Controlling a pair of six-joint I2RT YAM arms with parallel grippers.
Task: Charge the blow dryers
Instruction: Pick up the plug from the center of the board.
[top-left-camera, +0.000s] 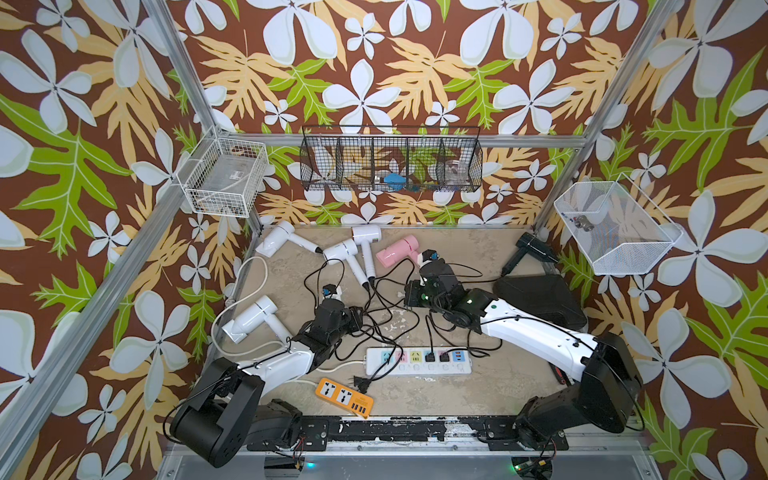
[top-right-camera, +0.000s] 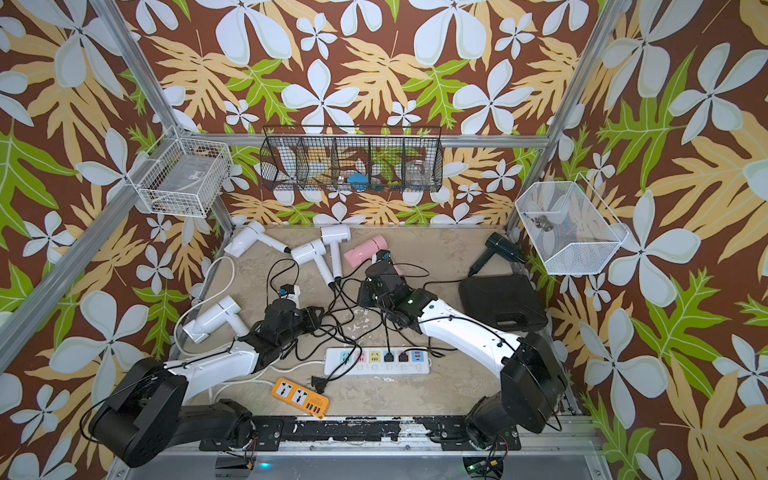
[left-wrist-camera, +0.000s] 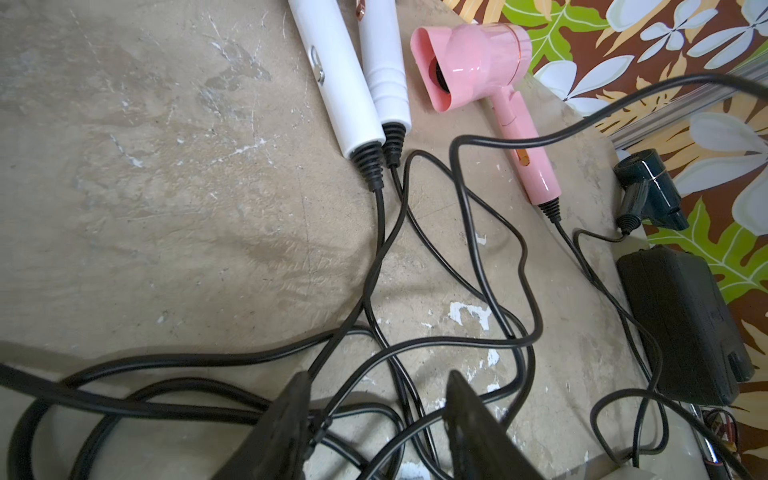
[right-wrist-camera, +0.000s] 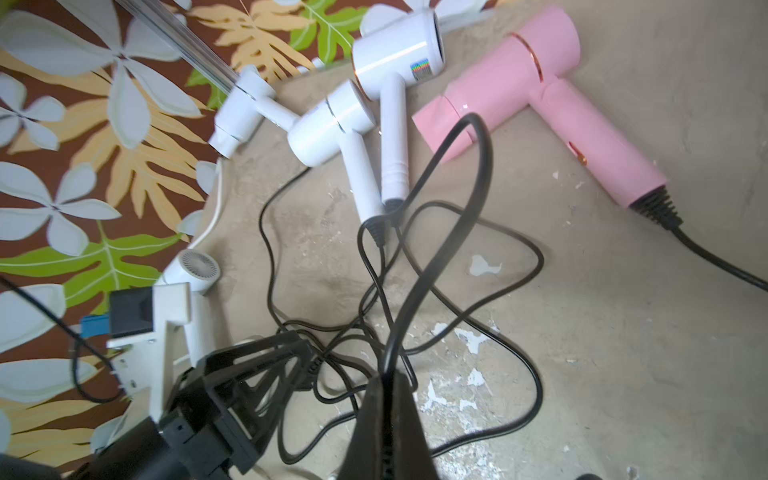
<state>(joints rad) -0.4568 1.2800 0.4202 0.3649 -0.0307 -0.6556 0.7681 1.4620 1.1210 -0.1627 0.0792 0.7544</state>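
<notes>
Right wrist: thin, looping black cord (right-wrist-camera: 485, 153)

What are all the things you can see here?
white blow dryers: four, white, back and left
pink blow dryer: one, pink, back middle
black blow dryer: one, black, back right
cords: many, black, tangled in the middle
long power strip: one, white, front middle, two plugs in
small power strip: one, orange, front
case: one, black, right side
wire baskets: three, two white and one black, on walls
left gripper: one, black, open over cords
right gripper: one, black, shut on a cord
</notes>
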